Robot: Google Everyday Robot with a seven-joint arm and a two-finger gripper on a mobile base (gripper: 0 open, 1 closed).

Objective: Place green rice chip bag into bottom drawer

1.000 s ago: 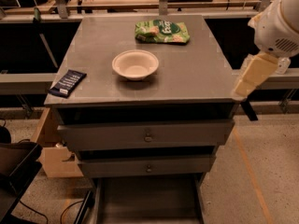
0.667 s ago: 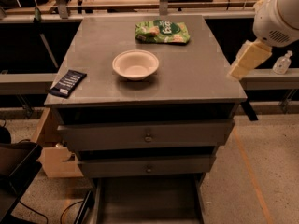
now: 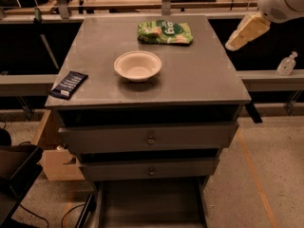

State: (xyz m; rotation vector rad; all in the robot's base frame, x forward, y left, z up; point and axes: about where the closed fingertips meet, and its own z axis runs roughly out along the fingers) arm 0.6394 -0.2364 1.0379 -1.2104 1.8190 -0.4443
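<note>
Clearly, the main change was at the gripper (image 3: 233,42). One second earlier it hung lower, beside the right edge of the cabinet top (image 3: 199,75), about level with the bowl (image 3: 137,65). At this moment it stood higher and further back, off the right rear corner of the top, about level with the bag (image 3: 165,32). It was still well apart from the bag and touched nothing. Whether it was wide or narrow, I cannot tell; it carried nothing that could be seen.

The bag had not moved. It lay flat at the back of the top, near the middle, behind the bowl and apart from it. The bowl and the dark packet (image 3: 69,84) at the front left edge also kept their places. The bottom drawer (image 3: 151,203) was pulled out below the two shut drawers, and nothing was seen inside it.

In my judgement, this change meant that the arm was lining up for the reach. The grasp was not yet begun, so nearly the whole task remained. The next move probably needed travel to the left over the top and then a descent on the bag.
</note>
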